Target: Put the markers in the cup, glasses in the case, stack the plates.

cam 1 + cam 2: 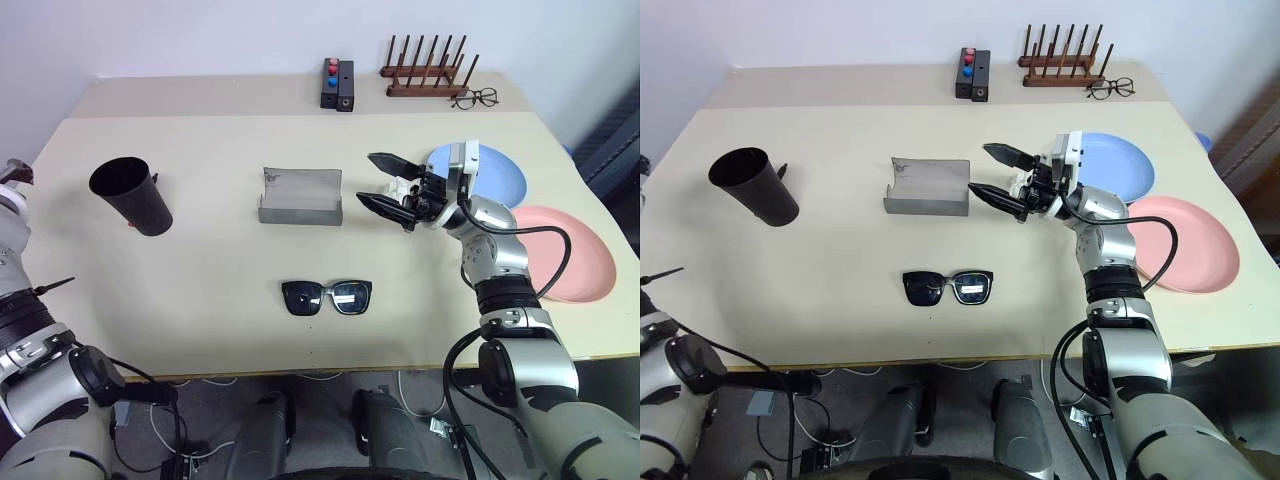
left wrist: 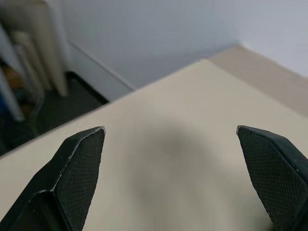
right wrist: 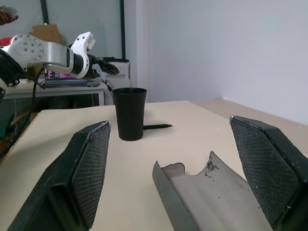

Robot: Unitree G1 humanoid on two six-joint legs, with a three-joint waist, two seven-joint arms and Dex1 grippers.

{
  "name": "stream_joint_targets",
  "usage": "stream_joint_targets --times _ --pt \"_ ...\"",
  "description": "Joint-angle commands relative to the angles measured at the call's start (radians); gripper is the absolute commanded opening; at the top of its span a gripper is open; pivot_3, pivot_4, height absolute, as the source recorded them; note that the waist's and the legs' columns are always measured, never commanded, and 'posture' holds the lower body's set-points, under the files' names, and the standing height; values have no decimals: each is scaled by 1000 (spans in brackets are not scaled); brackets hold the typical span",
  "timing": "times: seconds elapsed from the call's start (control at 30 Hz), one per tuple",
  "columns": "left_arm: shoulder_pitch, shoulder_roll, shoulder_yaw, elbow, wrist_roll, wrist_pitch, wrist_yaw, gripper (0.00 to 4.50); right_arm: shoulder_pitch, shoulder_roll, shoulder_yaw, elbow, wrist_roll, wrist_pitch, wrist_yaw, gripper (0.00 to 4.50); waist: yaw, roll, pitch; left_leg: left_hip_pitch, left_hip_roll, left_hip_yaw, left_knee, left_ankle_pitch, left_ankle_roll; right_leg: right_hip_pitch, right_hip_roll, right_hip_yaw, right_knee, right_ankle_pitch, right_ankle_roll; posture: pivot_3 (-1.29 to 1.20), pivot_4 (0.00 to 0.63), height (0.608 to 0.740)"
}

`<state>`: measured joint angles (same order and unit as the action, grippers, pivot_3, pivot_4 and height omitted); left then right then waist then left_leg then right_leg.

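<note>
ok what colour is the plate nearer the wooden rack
Light blue. That plate shows best in the right eye view, beyond the salmon pink plate.

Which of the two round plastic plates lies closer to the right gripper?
The light blue plate, directly behind the open right gripper. The salmon pink plate lies further off, toward the table's right edge, beside the forearm.

The right hand (image 1: 385, 183) is raised at the end of a bent right arm, its wrist turned so the two black fingers (image 3: 89, 168) point sideways toward the robot's left, spread wide with nothing between them; the left hand (image 2: 168, 178) likewise has its fingers parted and empty.
</note>
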<state>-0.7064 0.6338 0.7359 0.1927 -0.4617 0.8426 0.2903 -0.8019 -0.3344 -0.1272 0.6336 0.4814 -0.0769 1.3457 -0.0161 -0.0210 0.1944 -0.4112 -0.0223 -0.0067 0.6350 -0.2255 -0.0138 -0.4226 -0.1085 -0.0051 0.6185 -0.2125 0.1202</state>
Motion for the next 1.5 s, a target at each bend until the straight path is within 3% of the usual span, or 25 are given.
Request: stream_joint_targets --times 0.03,0.53,1.07,1.17,1.4,1.5 --pt "-44 -25 33 -82 -67 50 -2 4479 -27 -11 -12 -34 4 -10 -1 4050 2 0 0 0 0 0 0 0 0 0 0 0 0 0 0 0 150 740" --pt "-71 -31 -36 -181 -121 236 -39 4479 -38 -3 -11 -29 1 -11 -7 4050 -1 0 0 0 0 0 0 0 -1 0 0 0 0 0 0 0 150 740" --pt "-99 -81 -72 -148 -53 379 14 4479 -32 -5 -11 -45 4 -6 -18 4050 0 0 0 0 0 0 0 1 -1 0 0 0 0 0 0 0 150 740" --pt "-109 -94 -78 -130 -33 381 19 3702 -29 -8 -13 -46 4 -5 -19 4050 -1 0 0 0 0 0 -1 1 -1 0 0 0 0 0 0 0 150 740" --pt "-130 -121 -71 -116 2 390 30 185 -23 -13 -16 -52 5 -4 -23 4050 0 0 0 0 0 0 -1 1 -1 0 0 0 0 0 0 0 150 740" --pt "-143 -132 -60 -113 9 394 31 84 -20 -17 -18 -51 5 -4 -24 4050 0 0 0 0 0 0 -1 1 -1 0 0 0 0 0 0 0 150 740"
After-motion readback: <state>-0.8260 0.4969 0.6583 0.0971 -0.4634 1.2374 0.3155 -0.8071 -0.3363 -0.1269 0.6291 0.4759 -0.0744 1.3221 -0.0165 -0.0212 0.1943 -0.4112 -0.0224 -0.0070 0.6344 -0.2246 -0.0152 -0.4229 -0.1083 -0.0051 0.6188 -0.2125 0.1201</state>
